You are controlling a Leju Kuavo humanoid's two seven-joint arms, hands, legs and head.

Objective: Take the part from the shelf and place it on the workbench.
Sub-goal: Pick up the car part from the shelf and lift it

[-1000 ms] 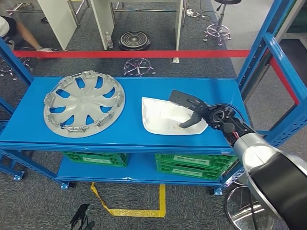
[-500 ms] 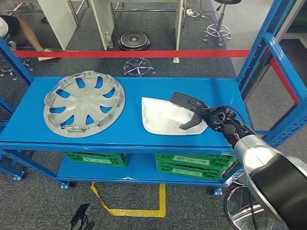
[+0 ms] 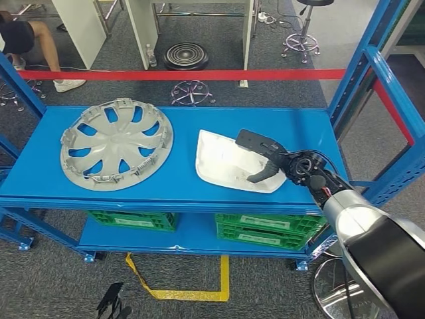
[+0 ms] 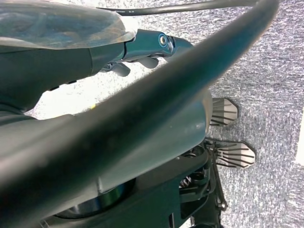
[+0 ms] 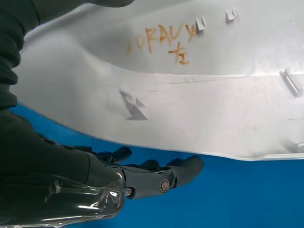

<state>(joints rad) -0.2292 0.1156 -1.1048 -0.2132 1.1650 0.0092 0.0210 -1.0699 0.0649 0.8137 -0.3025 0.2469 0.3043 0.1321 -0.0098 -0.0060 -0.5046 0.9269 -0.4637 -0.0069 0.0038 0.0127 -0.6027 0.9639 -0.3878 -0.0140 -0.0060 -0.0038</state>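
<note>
Here your right hand (image 3: 268,159) was open over the white part's (image 3: 226,163) right end, fingers (image 5: 157,173) beside its far edge, on the blue shelf (image 3: 180,183) right of the hubcap (image 3: 116,143). You needed a firm, level lift; the left hand hung empty over the floor.

On the inner face of the white part (image 5: 201,90), in the right wrist view, there is orange handwriting. It reads about like "20RAUY", but the letters are not sure, and a smaller mark stands just under its end, perhaps a character. The green crates (image 3: 265,229) under the shelf carry white labels, too small to read.
</note>
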